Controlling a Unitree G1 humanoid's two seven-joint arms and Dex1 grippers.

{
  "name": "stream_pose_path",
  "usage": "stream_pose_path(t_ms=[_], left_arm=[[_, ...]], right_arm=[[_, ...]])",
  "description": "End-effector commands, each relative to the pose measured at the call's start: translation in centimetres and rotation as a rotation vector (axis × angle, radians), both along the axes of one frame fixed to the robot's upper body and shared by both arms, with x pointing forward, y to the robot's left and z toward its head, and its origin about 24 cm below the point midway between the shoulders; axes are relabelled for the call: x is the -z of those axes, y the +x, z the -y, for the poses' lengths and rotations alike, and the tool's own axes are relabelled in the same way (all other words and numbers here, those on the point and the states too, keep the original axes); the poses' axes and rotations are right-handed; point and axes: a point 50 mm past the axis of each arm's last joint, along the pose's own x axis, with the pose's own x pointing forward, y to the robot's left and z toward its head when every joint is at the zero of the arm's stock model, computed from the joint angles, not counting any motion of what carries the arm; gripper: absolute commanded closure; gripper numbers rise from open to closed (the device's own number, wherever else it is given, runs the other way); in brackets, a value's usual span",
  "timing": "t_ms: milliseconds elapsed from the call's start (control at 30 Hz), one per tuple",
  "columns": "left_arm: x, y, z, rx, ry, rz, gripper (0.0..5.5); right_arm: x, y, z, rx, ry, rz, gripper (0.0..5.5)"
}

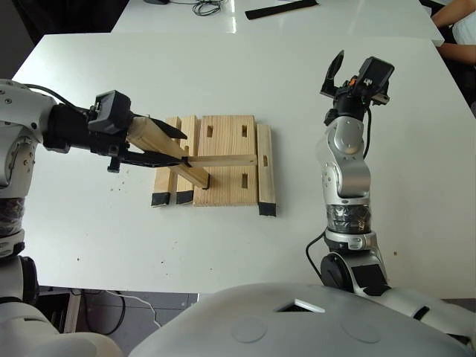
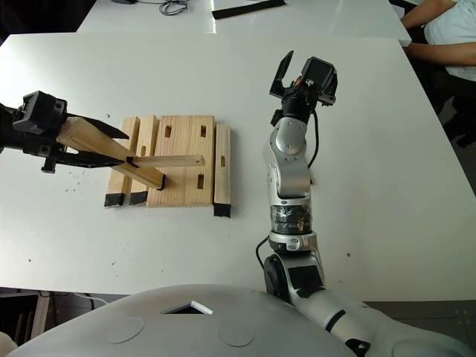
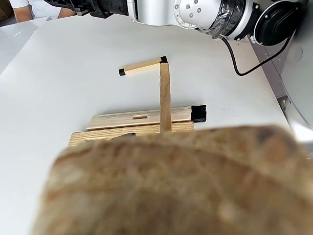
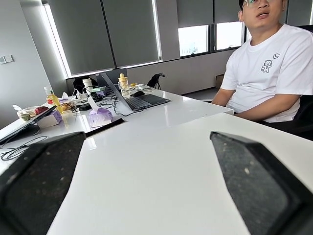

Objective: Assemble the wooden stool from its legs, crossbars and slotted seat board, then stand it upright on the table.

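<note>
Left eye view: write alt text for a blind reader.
The left hand grips a wooden leg with a crossbar attached, tilted down toward the slotted seat board on the white table. The right hand is raised, open and empty.

The flat pale wooden slotted seat board (image 1: 227, 141) shows fine grain. The square wooden legs (image 1: 265, 167) before me have black tips.
</note>
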Motion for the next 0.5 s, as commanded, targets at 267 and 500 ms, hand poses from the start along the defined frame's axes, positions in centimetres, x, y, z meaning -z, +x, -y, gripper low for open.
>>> stream_pose_path(t_ms=[267,500], left_arm=[[5.2,-2.0,-0.9,-0.113,0.114,-0.116,3.46],[5.6,-2.6,-0.8,-0.153,0.100,-0.102,3.46]], right_arm=[[1.5,-0.6,-2.6,-0.099,0.056,-0.057,0.80],[2.0,-0.8,-3.4,-0.146,0.062,-0.081,0.80]])
